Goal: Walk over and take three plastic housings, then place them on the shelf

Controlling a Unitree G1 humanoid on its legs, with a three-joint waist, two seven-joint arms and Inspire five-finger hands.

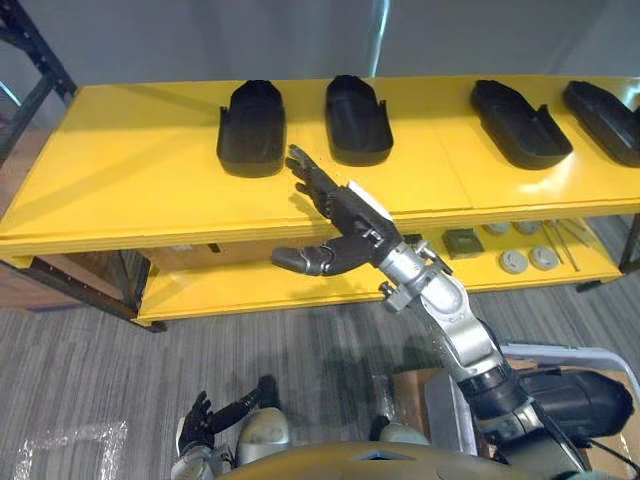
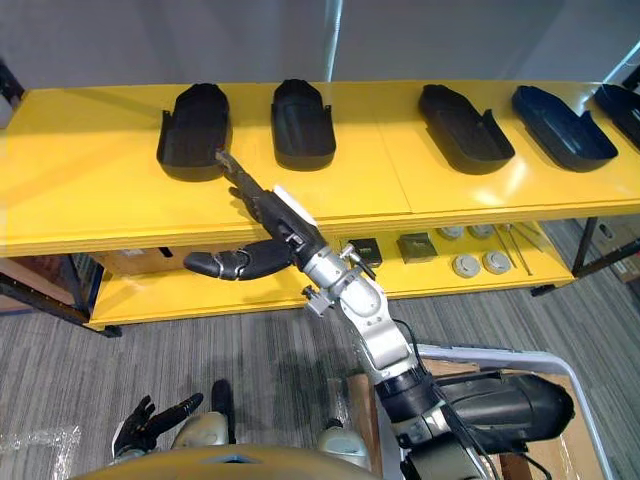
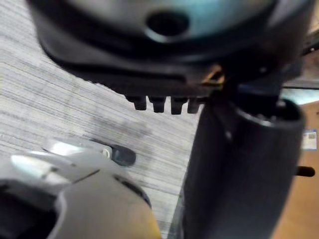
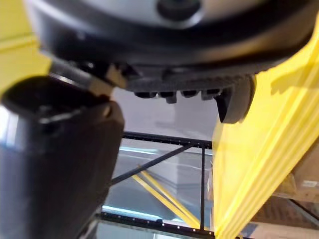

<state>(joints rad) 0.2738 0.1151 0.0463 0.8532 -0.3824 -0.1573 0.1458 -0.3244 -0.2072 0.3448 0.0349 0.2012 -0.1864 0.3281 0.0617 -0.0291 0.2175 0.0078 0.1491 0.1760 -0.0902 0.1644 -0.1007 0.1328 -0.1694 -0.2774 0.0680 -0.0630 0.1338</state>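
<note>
Yellow shelf (image 1: 120, 180) boards span the scene above a grey floor (image 1: 90, 360), with a dark frame (image 1: 30, 55) at the far left end. Low down and well to the left of the working hand, the left hand (image 1: 203, 418) hangs near the floor, fingers loosely spread and holding nothing.

On the top board, just past the right hand's fingertips, lies the first housing (image 1: 252, 128), black and hollow side up. The right hand (image 1: 350, 228) reaches over the board's front edge with its fingers (image 1: 308, 180) straight and its thumb (image 1: 300, 262) swung wide below that edge. It is empty. Whether the fingertips touch the housing's near rim I cannot tell.

Just beyond the hand to the right sits the second housing (image 1: 357, 120). Well to the hand's right lie the third housing (image 1: 520, 123), the fourth housing (image 1: 605, 120) and a fifth housing (image 2: 625, 100). Small round parts (image 1: 528, 260) rest on the lower board.

If this is a reach for the first housing, the fingers should pass over its near rim into the hollow. The thumb should rise against the outer wall at the same time. A light shell on a smooth board will probably slide if nudged from one side. The approach should also stay clear of the second housing.
</note>
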